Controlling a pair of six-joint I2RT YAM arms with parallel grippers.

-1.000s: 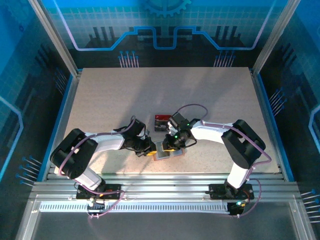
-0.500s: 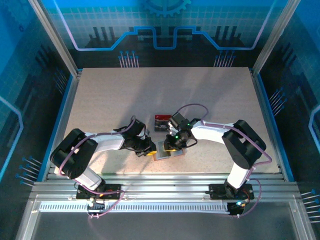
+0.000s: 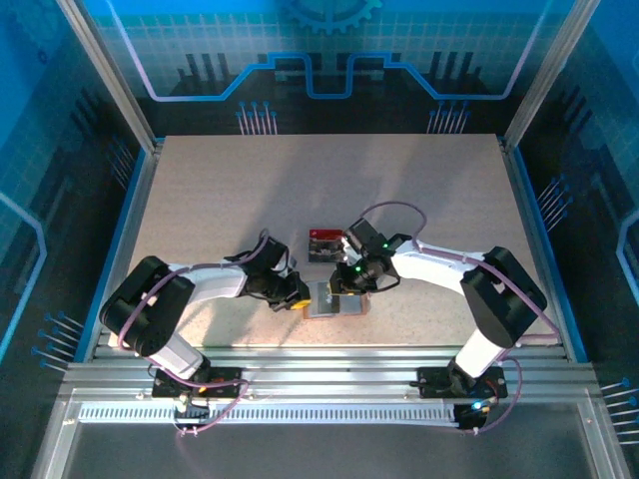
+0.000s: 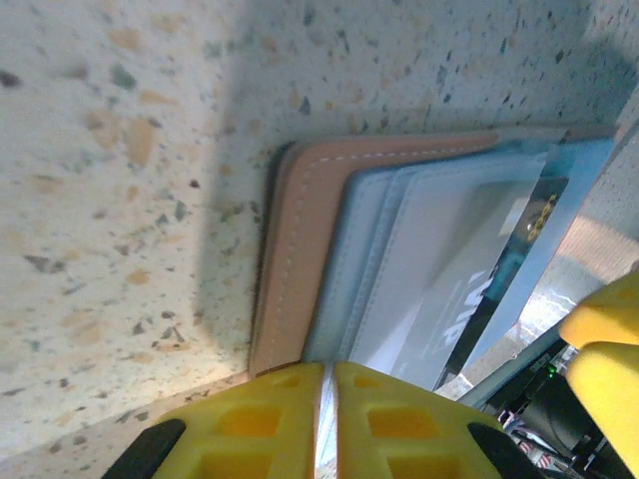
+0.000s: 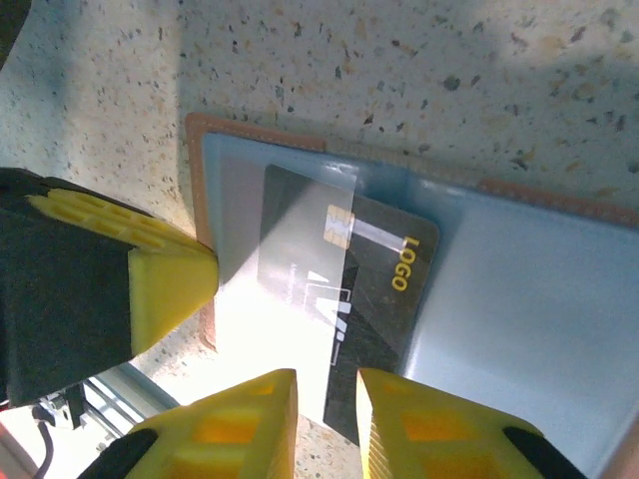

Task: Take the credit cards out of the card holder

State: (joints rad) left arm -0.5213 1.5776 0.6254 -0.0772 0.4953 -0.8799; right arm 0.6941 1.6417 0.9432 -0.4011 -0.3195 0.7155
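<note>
The left claw is pinched almost together against the edge of the pink card holder. The right claw is narrow over a dark card poking from its pocket; whether it grips, I cannot tell. The card holder lies open on the speckled desk, with blue-lit panels around.

Glossy credit card in leather-like card holder.

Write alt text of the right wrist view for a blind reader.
A dark rectangular card printed LOGO lies on the pale blue inside of a salmon-pink folding card holder on a speckled table. The right gripper straddles the card's near edge.
</note>
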